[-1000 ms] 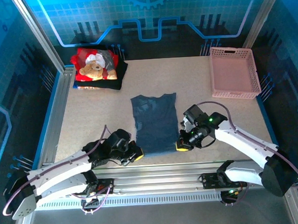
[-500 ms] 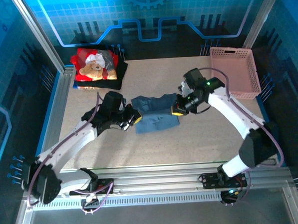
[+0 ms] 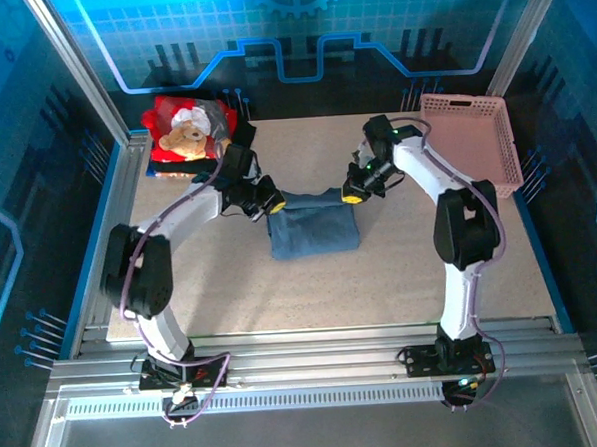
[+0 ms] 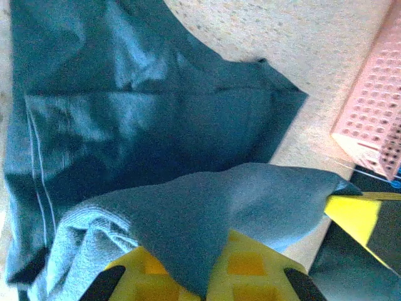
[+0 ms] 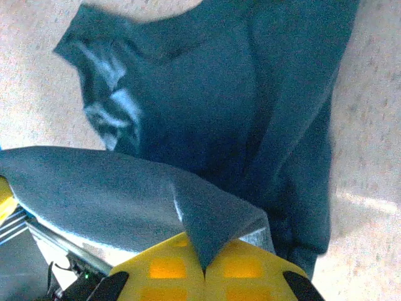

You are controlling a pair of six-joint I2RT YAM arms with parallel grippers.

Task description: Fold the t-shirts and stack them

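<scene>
"Top external view first: where do the two claws sit?"

"Both reach far out over the table point(image 3: 232, 287). The left claw point(image 3: 269, 203) and the right claw point(image 3: 354, 194) face each other, and the slate-blue t-shirt point(image 3: 314, 233) runs between them, its body spreading from them toward the arm bases."

"Are they gripping it?"

"Yes. Each is clenched on one bottom corner of that shirt. On the left wrist camera, the left claw point(image 4: 203, 282) has a fold of blue cloth pinched between its yellow fingers point(image 4: 250, 269). The held layer hangs above the rest of the slate-blue t-shirt point(image 4: 156, 113), which lies flat on the table beyond the fingertips."

"And the right wrist?"

"Same picture. The right claw point(image 5: 203, 273) bites a peak of cloth between its yellow fingers point(image 5: 166, 269), and a raised flap stretches off to one side of it. Beyond it the slate-blue t-shirt point(image 5: 250, 94) lies spread out, neck opening at the far end."

"Where are the other shirts?"

"The red t-shirt point(image 3: 185, 129) with the teddy bear lies just beyond the left claw, on its outer side, on top of the black t-shirt point(image 3: 225, 167). The left arm passes close to that pile; I cannot tell whether it touches."

"Anything by the right claw?"

"The pink basket point(image 3: 462, 100) stands on its outer side, near but apart."
</scene>
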